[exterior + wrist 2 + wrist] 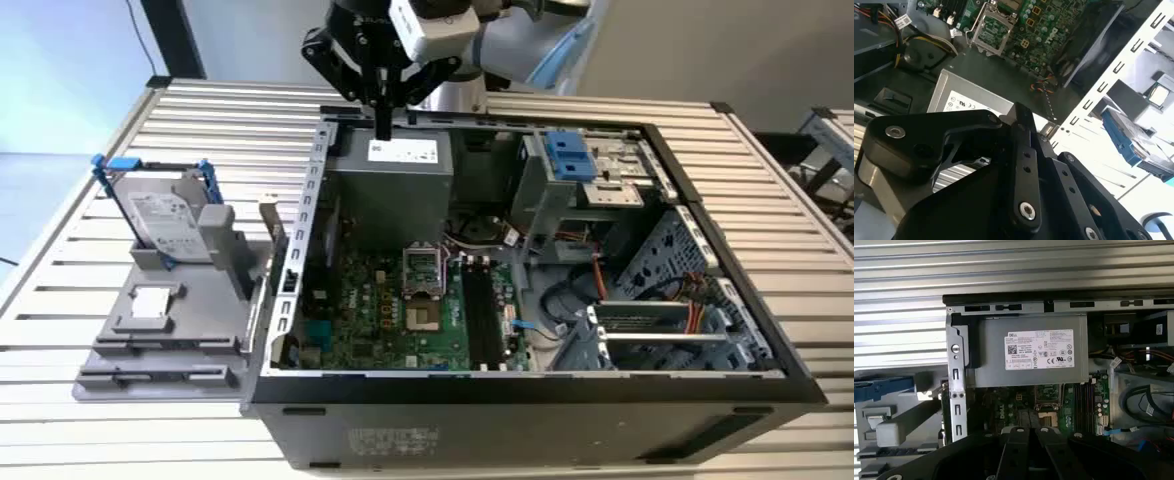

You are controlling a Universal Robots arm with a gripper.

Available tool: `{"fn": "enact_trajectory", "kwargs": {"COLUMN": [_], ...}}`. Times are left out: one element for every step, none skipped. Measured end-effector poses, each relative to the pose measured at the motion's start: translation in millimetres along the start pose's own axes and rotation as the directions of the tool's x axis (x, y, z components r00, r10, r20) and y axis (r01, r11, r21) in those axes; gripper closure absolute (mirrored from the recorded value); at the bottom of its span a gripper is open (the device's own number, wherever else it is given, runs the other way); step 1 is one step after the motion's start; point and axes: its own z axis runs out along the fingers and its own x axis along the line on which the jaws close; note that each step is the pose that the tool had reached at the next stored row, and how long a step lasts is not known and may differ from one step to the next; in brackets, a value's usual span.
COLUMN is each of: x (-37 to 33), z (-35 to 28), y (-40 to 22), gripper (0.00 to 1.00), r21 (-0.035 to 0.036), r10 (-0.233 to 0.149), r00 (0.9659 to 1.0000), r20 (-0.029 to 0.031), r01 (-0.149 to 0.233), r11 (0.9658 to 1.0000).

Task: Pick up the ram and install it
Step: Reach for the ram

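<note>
Black two-fingered tool hangs over the far edge of the open black computer case. Its fingers are drawn narrow, pressed into one thin bar that points down at the grey metal power-supply box. No ram is pinched between them.

A white printed label sits on the box, with dark lines of text and a row of small marks, clearest in the first wrist view.

Nearer in the case lies the green motherboard with a square silver socket frame. Long black memory slots run just beside the frame, on the exterior view's right. A blue plastic latch sits on the far drive bay.

Outside the case, on the exterior view's left, a grey plastic stand rests on the ribbed pale tabletop. It carries an upright silver hard drive in a blue-trimmed frame and, nearer, a small square silver chip lying flat. The case's perforated metal wall stands between stand and tool.
</note>
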Motion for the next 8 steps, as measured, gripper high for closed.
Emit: {"fn": "enact_trajectory", "kwargs": {"x": [0.0, 0.0, 0.0, 0.0, 0.0, 0.0, 0.0, 0.0], "z": [0.0, 0.0, 0.0, 0.0, 0.0, 0.0, 0.0, 0.0], "y": [0.0, 0.0, 0.0, 0.0, 0.0, 0.0, 0.0, 0.0], "gripper": [1.00, 1.00, 1.00, 1.00, 1.00, 1.00, 1.00, 1.00], "r21": [0.0000, 0.0000, 0.0000, 0.0000, 0.0000, 0.0000, 0.0000, 0.0000], "r10": [0.000, 0.000, 0.000, 0.000, 0.000, 0.000, 0.000, 0.000], "r00": [1.0000, 1.0000, 1.0000, 1.0000, 1.0000, 1.0000, 1.0000, 1.0000], "r20": [0.0000, 0.0000, 0.0000, 0.0000, -0.0001, -0.0001, -0.0001, -0.0001], "r01": [0.000, 0.000, 0.000, 0.000, 0.000, 0.000, 0.000, 0.000], "r11": [1.0000, 1.0000, 1.0000, 1.0000, 1.0000, 1.0000, 1.0000, 1.0000]}}
